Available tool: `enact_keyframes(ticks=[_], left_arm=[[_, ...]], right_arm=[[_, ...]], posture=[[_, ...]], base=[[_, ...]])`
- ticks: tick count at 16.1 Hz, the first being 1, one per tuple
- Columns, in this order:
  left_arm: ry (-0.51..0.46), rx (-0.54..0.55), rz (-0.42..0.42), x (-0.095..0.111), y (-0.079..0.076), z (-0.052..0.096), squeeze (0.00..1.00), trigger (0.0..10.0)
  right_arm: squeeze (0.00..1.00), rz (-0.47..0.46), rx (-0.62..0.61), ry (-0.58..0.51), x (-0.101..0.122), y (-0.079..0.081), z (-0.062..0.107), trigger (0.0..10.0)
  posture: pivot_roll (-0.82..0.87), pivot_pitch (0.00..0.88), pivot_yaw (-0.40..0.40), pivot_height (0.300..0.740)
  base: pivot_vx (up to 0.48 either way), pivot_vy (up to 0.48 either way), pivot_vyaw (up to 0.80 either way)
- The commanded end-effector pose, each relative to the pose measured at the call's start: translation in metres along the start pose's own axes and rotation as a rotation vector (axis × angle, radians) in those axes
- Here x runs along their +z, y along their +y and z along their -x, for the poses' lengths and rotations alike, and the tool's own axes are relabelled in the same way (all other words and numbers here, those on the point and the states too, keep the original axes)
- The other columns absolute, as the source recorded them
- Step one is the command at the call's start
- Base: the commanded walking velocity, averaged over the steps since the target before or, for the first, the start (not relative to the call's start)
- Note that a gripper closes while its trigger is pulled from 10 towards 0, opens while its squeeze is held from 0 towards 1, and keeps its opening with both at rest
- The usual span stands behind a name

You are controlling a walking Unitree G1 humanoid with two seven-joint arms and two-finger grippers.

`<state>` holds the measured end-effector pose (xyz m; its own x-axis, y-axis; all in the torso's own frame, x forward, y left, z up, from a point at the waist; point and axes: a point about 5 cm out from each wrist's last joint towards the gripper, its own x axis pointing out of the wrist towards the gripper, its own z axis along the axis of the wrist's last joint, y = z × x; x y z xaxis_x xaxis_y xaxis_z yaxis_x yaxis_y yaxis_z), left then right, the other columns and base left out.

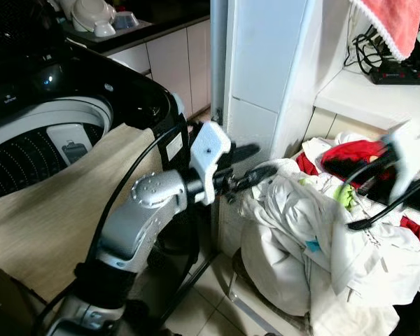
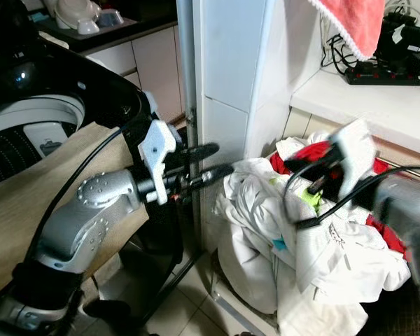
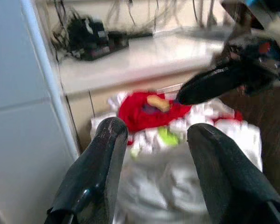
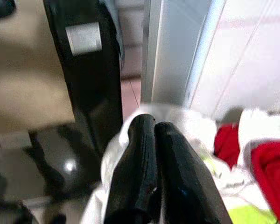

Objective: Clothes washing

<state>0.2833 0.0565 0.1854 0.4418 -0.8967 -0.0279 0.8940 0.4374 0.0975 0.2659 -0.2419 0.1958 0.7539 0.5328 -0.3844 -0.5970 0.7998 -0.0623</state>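
Jaws parted beside laundry pile [image 1: 315,231]

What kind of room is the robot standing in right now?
Probably a home laundry corner beside a kitchen: a top-loading washing machine with its drum open, a heap of white and red clothes, and kitchen cabinets behind.

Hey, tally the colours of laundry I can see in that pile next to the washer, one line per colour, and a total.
White garments in the laundry pile: a heap, individual pieces cannot be told apart
Red clothing: 1 colour patch on top, another at the right edge
Lime-green piece: 1
Total: 3 colours
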Motion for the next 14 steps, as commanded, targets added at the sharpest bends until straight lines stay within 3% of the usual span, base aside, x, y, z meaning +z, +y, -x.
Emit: enact_keyframes(ticks=[1, 2, 4, 9, 14], left_arm=[[0.042, -0.012, -0.026, -0.008, -0.001, 0.002, 0.00, 10.0], [0.050, -0.012, -0.019, -0.010, 0.000, 0.003, 0.00, 10.0], [0.054, -0.016, -0.011, -0.010, 0.001, 0.003, 0.00, 10.0], [0.110, -0.041, -0.045, -0.018, -0.001, 0.007, 0.00, 10.0], [0.105, -0.063, -0.049, -0.015, -0.002, 0.005, 0.00, 10.0]], right_arm=[[1.00, 0.020, -0.021, 0.014, 0.002, 0.003, -0.007, 10.0], [1.00, -0.042, -0.113, 0.017, 0.001, -0.005, -0.016, 10.0], [1.00, -0.058, -0.152, 0.038, -0.001, -0.011, -0.022, 10.0], [1.00, 0.013, -0.169, 0.240, -0.018, -0.015, -0.027, 10.0], [1.00, 0.020, -0.193, 0.320, -0.025, -0.019, -0.030, 10.0]], posture=[[-0.12, 0.000, 0.053, 0.740], [-0.12, 0.000, 0.053, 0.740], [-0.12, 0.000, 0.052, 0.740], [-0.12, 0.000, 0.049, 0.740], [-0.12, 0.000, 0.049, 0.740]], base=[[0.000, 0.000, 0.00], [0.000, 0.000, 0.00], [0.000, 0.000, 0.00], [0.000, 0.000, 0.00], [0.000, 0.000, 0.00]])
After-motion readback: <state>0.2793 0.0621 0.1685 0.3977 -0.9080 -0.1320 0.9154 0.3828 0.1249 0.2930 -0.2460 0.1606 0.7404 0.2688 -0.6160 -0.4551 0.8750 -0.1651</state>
